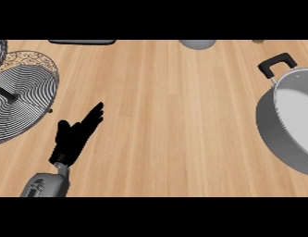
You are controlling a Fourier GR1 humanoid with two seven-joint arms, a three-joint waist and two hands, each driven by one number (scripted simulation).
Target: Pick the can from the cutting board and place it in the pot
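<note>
One robot hand point(74, 136), the left, rests open and empty on the desk point(170, 106); the grey pot point(282, 134) has a black handle.

Grey pot point(286, 134) with black handle point(277, 64); light wood-grain counter point(176, 106); black left hand point(74, 136).

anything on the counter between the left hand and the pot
No. In the head view only bare wooden counter lies between the left hand, open at lower left, and the pot at the right edge.
</note>
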